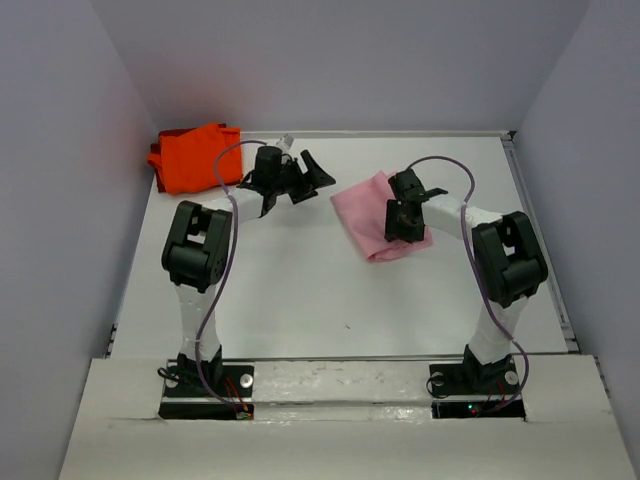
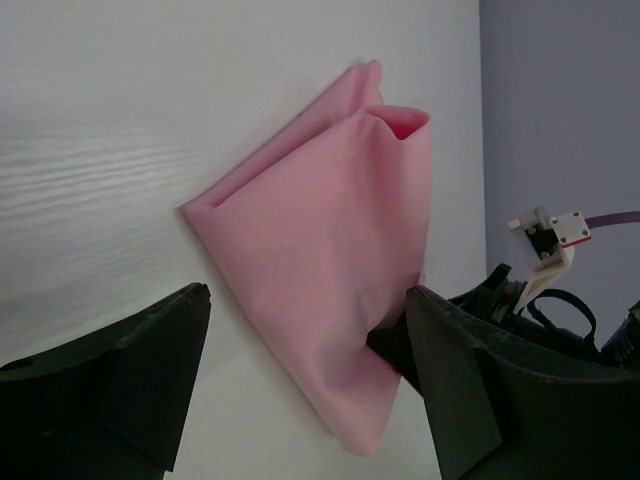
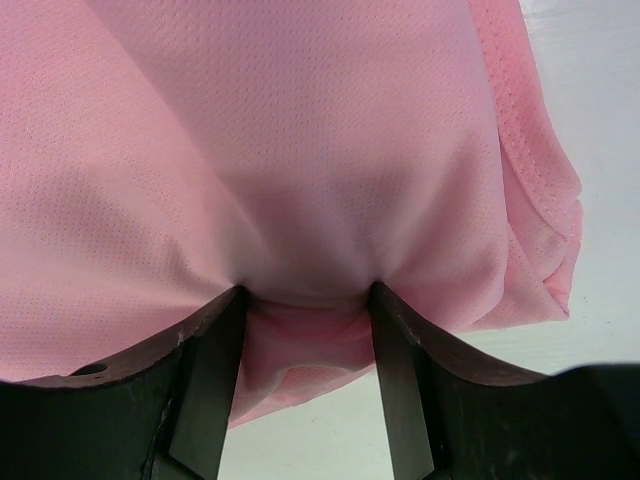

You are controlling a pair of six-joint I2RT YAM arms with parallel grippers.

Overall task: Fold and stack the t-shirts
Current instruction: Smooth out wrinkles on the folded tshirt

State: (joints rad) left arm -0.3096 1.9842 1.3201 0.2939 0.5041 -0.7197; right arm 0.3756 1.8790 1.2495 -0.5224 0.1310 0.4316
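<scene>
The light pink t-shirt lies folded on the white table, right of centre. It also shows in the left wrist view and fills the right wrist view. My right gripper sits on its near right part, its jaws closed in on a bunched fold of pink cloth. My left gripper is open and empty just left of the pink shirt, with the shirt's corner seen between its fingers. The bright orange t-shirt lies folded in the far left corner.
Grey walls enclose the table on the left, back and right. The table's right edge rail runs close to the right arm. Part of the right arm shows past my left gripper's right finger.
</scene>
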